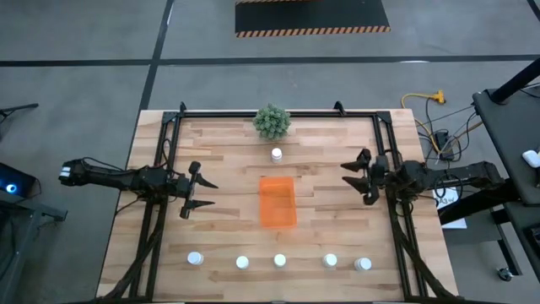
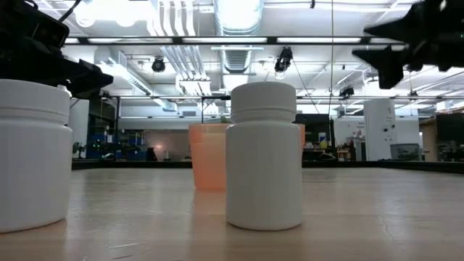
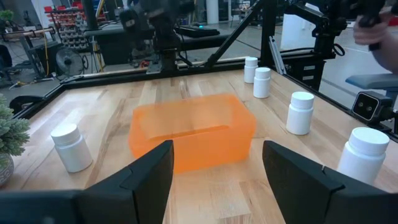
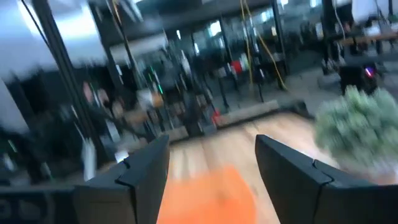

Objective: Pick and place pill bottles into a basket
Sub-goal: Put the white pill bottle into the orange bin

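Six small white round plastic pill bottles stand loose on the wooden surface (image 1: 337,211) in the high view: five in a row along the near edge (image 1: 279,261), one (image 1: 276,154) between the green bushy plant (image 1: 272,122) and the translucent orange rectangular plastic basket (image 1: 278,201), which sits central and empty, reachable by both arms. Left pincer (image 1: 187,194) and right pincer (image 1: 364,179) flank it, partly open, holding nothing. Low view: the nearest bottle (image 2: 264,155) stands upright, ready for a side grasp. Left wrist view: fingers (image 3: 146,174) frame the basket. Right wrist view: likewise parted, empty.
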Robot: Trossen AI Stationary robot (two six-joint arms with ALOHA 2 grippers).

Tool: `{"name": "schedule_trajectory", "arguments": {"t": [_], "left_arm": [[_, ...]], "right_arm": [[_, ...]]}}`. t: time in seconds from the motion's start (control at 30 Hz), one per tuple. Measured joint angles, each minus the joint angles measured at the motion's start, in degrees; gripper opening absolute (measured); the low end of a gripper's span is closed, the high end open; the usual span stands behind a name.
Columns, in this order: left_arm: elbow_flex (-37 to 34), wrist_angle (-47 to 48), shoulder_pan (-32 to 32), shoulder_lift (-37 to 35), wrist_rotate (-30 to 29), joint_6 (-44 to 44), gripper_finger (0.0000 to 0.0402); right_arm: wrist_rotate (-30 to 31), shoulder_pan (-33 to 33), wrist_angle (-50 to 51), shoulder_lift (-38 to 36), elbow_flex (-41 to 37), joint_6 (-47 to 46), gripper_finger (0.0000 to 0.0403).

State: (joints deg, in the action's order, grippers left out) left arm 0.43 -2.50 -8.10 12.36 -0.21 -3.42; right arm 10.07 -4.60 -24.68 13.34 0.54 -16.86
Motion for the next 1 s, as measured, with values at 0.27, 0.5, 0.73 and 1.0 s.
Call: {"name": "schedule_trajectory", "arguments": {"t": [0.27,0.5,0.73,1.0], "left_arm": [[0.0,0.0,0.0,0.0,0.0,0.0,0.0228],[0.0,0.0,-0.02,0.0,-0.01,0.01,0.0228],[0.01,0.0,-0.01,0.0,0.0,0.0,0.0228],[0.02,0.0,-0.02,-0.01,0.0,0.01,0.0228]], "right_arm": [[-10.59,0.0,-27.4,0.0,0.0,3.48,0.0226],[-14.99,0.0,-38.6,-0.06,4.54,11.06,0.0226],[-25.8,0.0,-28.39,4.68,20.76,14.64,0.0226],[-28.56,0.0,-0.48,15.84,44.11,18.26,0.0226]]}}
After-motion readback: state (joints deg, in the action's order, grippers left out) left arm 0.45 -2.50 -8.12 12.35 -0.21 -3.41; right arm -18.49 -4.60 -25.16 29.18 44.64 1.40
